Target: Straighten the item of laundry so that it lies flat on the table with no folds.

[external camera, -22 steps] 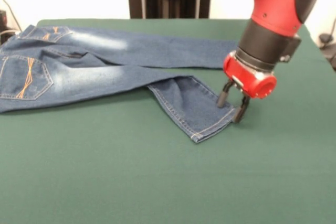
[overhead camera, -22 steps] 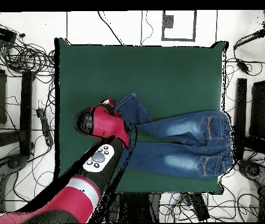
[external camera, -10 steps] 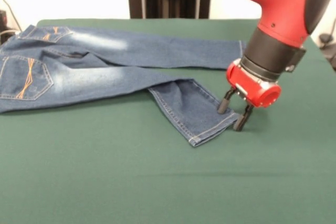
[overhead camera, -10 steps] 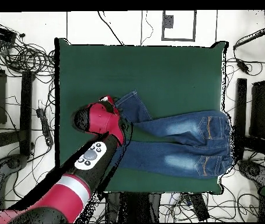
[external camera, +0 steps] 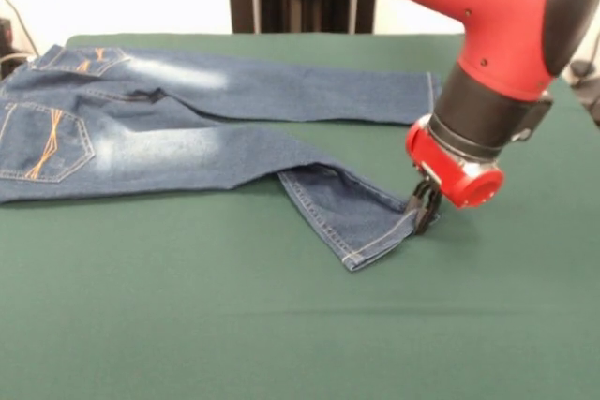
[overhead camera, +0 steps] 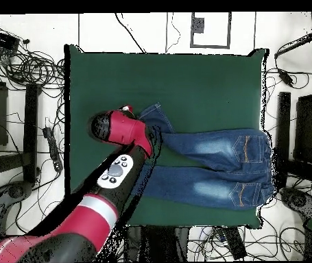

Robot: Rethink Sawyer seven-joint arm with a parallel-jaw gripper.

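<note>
Hidden: in the overhead view the red arm (overhead camera: 127, 140) covers the hem end of one leg of the jeans (overhead camera: 213, 168); the gripper's fingertips do not show there. In the front view the waistband runs off the left edge, cut off.
Hard to make out: the fingertips are dark against dark cloth; whether denim sits between them is not fully clear, though the hem corner rises to meet them.
Count: one pair of jeans (external camera: 187, 138), two legs, two back pockets with orange stitching; one arm, one gripper (external camera: 424, 208); one table (external camera: 281, 325).
Gripper: fingers drawn close together, pinched on the right corner of the near leg's hem, at the right of the front view.
Jeans, position: lying on the green table, waist at the left, legs reaching right. Far leg lies straight and flat, its hem at the right, beyond the gripper. Near leg bends and doubles over partway, its lower part angling toward the near right.
Jeans to gripper: hem corner touching the fingertips; the rest of the garment spreads left and far from the gripper.
</note>
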